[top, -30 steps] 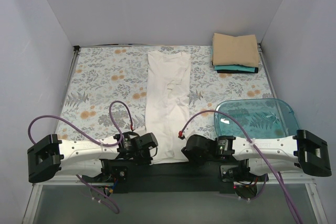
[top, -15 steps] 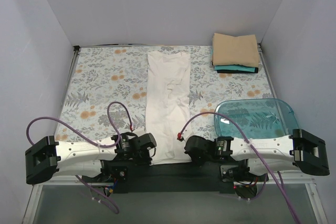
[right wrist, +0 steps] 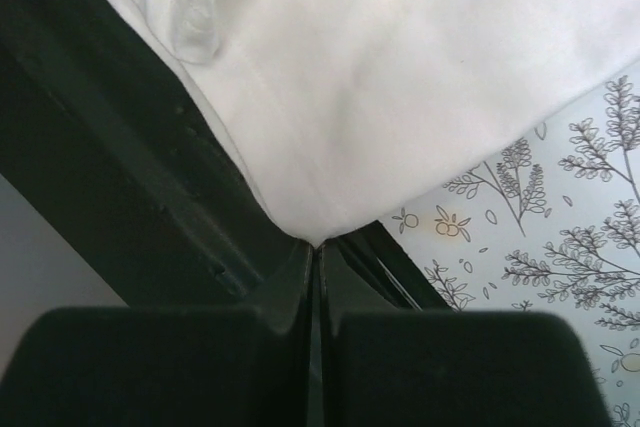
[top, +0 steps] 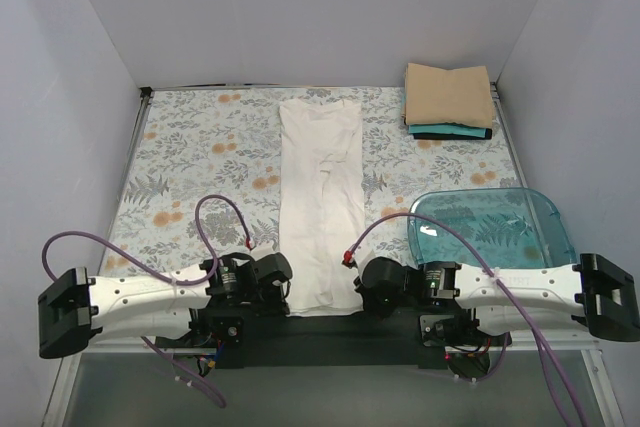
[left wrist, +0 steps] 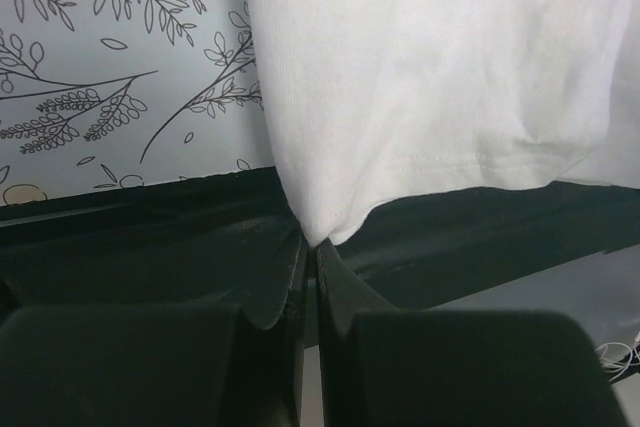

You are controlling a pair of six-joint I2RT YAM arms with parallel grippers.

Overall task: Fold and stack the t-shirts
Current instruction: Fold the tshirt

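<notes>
An off-white t-shirt [top: 320,197] lies as a long narrow strip down the middle of the floral table cover, from the far edge to the near edge. My left gripper [top: 283,292] is shut on its near left corner [left wrist: 318,232]. My right gripper [top: 352,292] is shut on its near right corner [right wrist: 320,232]. Both corners end in a pinched point between the closed jaws. At the far right corner sits a stack of folded t-shirts: tan [top: 449,95] on top, teal [top: 450,130] under it, and black [top: 465,135] at the bottom.
A clear blue plastic tub [top: 490,227] stands open side up at the near right, just beyond the right arm. A black strip [top: 330,325] runs along the table's near edge under both grippers. Grey walls close in the table on three sides.
The right gripper has closed on the shirt's near right corner. The left gripper has stayed almost in place, and the shirt's near hem is about as wide as before.
</notes>
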